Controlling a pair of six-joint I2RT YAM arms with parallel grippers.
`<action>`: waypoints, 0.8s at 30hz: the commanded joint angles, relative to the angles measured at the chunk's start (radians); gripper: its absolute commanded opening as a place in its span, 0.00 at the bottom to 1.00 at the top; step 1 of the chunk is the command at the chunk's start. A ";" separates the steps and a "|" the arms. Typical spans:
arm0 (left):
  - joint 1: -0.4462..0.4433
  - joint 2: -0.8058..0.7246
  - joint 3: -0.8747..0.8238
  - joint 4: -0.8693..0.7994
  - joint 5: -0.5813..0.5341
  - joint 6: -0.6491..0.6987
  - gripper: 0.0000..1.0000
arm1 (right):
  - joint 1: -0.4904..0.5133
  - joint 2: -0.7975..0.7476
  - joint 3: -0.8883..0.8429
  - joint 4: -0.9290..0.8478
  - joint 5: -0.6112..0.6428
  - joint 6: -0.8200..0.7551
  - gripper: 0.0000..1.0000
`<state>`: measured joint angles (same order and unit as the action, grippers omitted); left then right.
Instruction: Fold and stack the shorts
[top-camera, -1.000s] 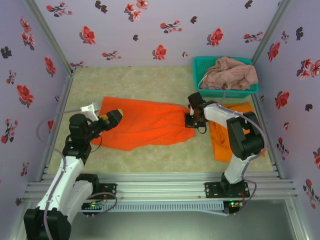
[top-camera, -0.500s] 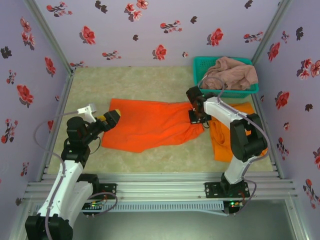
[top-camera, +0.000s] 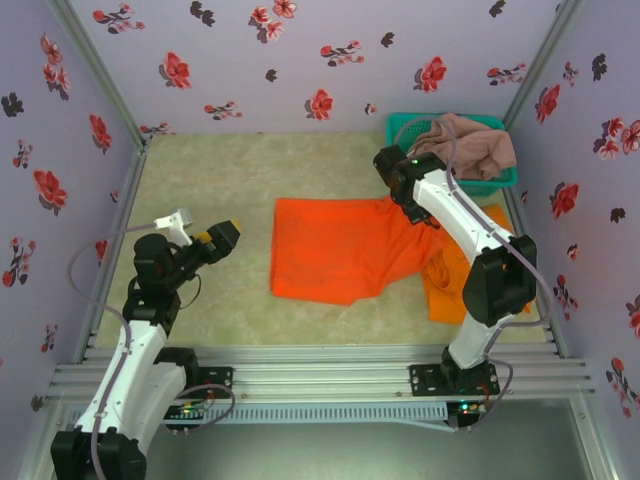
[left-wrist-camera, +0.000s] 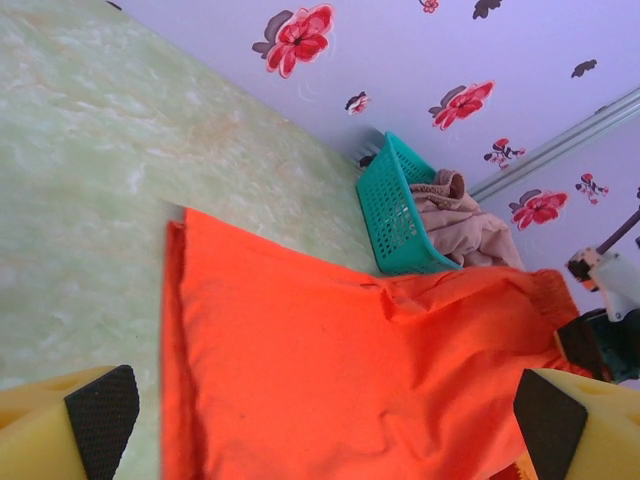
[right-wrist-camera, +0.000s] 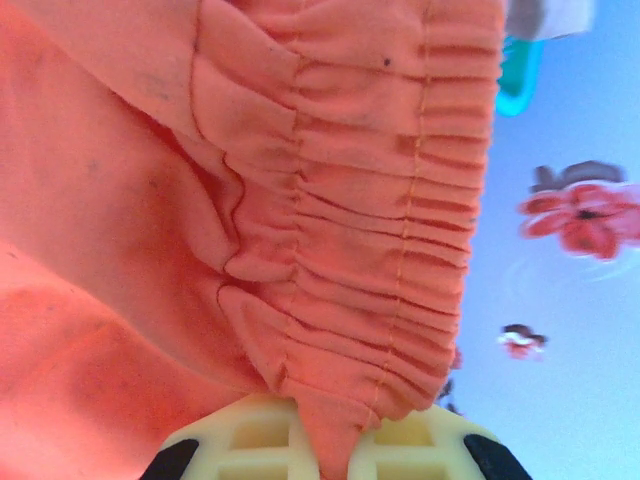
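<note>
One pair of orange shorts lies spread across the middle of the table, and its gathered waistband is pinched in my right gripper, which is shut on it. That gripper holds the waistband end raised near the basket. Another orange pair lies flat at the right, partly under the raised cloth. Pink-beige shorts are heaped in the teal basket. My left gripper stands open to the left of the spread shorts, apart from them, with nothing between its pads.
The teal basket sits at the back right against the flowered wall. Flowered walls close in the table on three sides. The metal rail with both arm bases runs along the near edge. Bare marbled tabletop lies at the left and back.
My right gripper has moved back and to the right, dragging the orange shorts that way. The cloth's left edge has pulled away from my left gripper, which has barely moved.
</note>
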<state>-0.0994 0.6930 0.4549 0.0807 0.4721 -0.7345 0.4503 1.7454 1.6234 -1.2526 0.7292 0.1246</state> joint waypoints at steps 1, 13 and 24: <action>0.009 -0.013 -0.015 0.002 -0.004 -0.002 0.99 | 0.051 0.062 0.090 -0.126 0.161 -0.008 0.00; 0.014 -0.013 -0.031 -0.009 -0.005 0.007 0.99 | 0.282 0.268 0.403 -0.337 0.179 0.165 0.00; 0.018 -0.015 -0.046 -0.009 -0.010 0.003 0.99 | 0.405 0.417 0.631 -0.373 0.010 0.258 0.02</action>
<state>-0.0929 0.6930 0.4225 0.0734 0.4713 -0.7341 0.8391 2.1258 2.2044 -1.5829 0.7887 0.3199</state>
